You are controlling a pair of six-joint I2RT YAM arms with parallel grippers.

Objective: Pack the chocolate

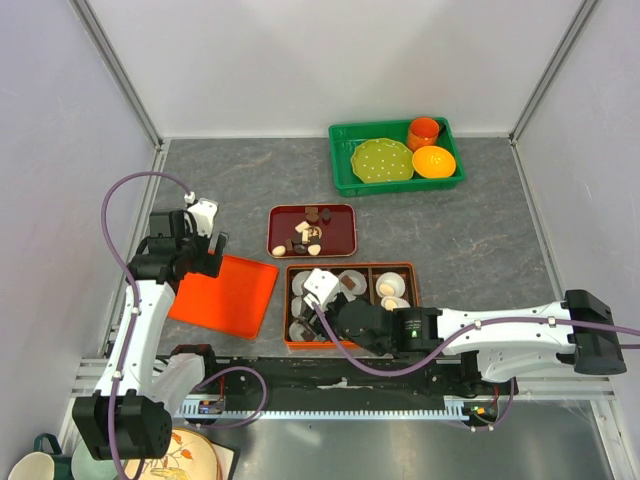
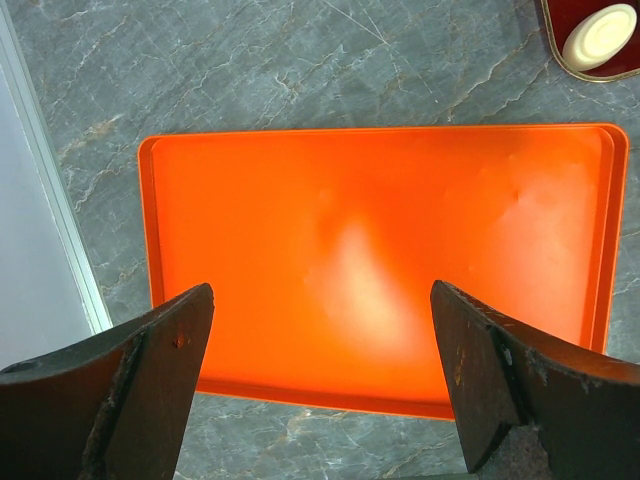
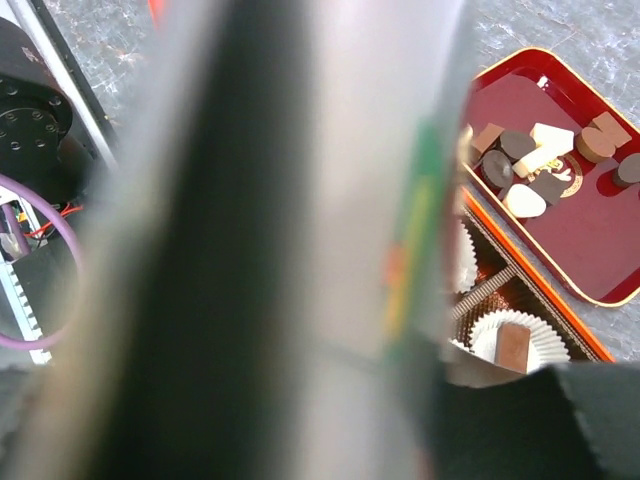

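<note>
1. Top view: your right end effector (image 1: 318, 288) sat over the compartment box (image 1: 352, 265). Most chocolate (image 1: 305, 238) lay loose in the red tray (image 1: 345, 215) just behind it.
2. Left wrist: left end effector (image 2: 318, 300) was spread wide and empty above the orange tray (image 2: 350, 230).
3. Right wrist: the view was mostly blocked, so I couldn't tell the right end effector's opening. One brown cube (image 3: 513, 347) sat in a paper cup (image 3: 547, 340). My advice: come down centred over each cup and keep off the walls.

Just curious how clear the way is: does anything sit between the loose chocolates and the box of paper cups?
Nothing lies between the chocolates in their red tray and the box; only the right gripper hangs above the box's left cups.
</note>
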